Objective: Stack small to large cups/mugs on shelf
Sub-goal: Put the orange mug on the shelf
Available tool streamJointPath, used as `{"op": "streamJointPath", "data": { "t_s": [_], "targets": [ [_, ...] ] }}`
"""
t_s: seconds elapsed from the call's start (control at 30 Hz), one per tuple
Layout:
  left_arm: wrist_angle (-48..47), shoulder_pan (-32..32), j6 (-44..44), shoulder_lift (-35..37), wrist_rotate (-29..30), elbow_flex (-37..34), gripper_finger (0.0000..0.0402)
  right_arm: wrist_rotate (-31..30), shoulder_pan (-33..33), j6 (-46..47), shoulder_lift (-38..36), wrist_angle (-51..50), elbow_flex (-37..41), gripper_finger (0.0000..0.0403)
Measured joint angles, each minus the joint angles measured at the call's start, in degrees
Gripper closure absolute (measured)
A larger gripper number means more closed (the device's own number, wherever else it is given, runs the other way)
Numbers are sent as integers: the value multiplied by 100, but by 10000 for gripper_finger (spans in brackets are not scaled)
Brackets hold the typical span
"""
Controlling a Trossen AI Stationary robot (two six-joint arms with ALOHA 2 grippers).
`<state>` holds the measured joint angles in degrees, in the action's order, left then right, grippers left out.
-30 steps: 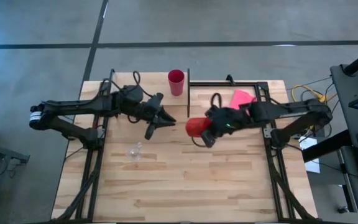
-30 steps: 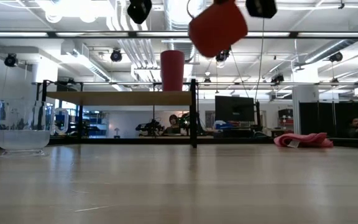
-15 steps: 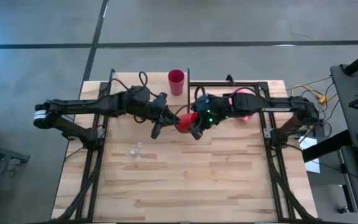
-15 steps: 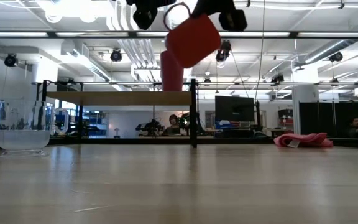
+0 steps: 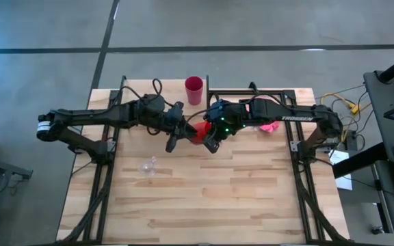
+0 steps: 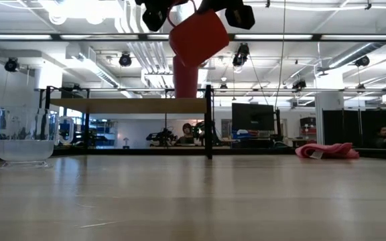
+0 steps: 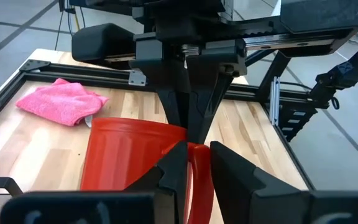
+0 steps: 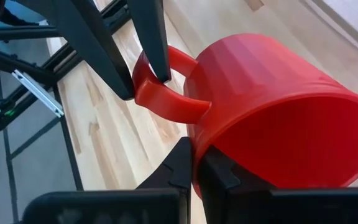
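Note:
The red mug (image 5: 195,131) hangs tilted in the air between my two grippers, high over the table in the low view (image 6: 198,37). My right gripper (image 5: 208,139) is shut on its rim. My left gripper (image 5: 182,132) has its fingers at the mug's handle. The magenta tumbler (image 5: 194,89) stands upright on the shelf board (image 6: 129,105) near its right post. The clear glass cup (image 5: 147,166) stands on the tabletop toward the left, also in the low view (image 6: 25,137). My left gripper has the mug's handle (image 8: 143,87) between its two fingers: one finger (image 8: 157,59) reaches through the loop, the other (image 8: 114,74) lies on the handle's outer side. The fingers come level from the table's left. The mug is clear of the table. My right gripper pinches the mug's wall at the rim (image 8: 194,146), right beside the handle, one finger inside (image 8: 225,177) and one outside (image 8: 176,165). The fingers come from the table's right. The mug is lifted clear and tilted, its mouth toward my right wrist.
A pink cloth (image 5: 272,126) lies on the table at the far right, partly under my right arm, and shows in the low view (image 6: 327,150). Black metal frames run along both table sides. The near half of the tabletop (image 5: 204,198) holds only the glass cup.
My right gripper has carried the red mug toward the table's left and slightly toward the far edge, up to my left gripper. The mug has turned, so its handle now points at the left fingers. My left gripper has moved a little toward the right and now has the handle between its fingers.

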<state>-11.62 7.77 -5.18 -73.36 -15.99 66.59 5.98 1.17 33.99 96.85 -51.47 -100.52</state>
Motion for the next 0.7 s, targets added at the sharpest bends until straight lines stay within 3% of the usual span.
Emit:
{"op": "streamJointPath", "data": {
  "t_s": [0.23, 0.7],
  "targets": [
    [1, 0, -22, -18, -28, 4, 349, -2, 0, -130, 60, -150, -311, 394],
    [-209, 0, 252, -42, 0, -15, 338, -8, 0, -132, 40, -229, -215, 394]
  ]
}}
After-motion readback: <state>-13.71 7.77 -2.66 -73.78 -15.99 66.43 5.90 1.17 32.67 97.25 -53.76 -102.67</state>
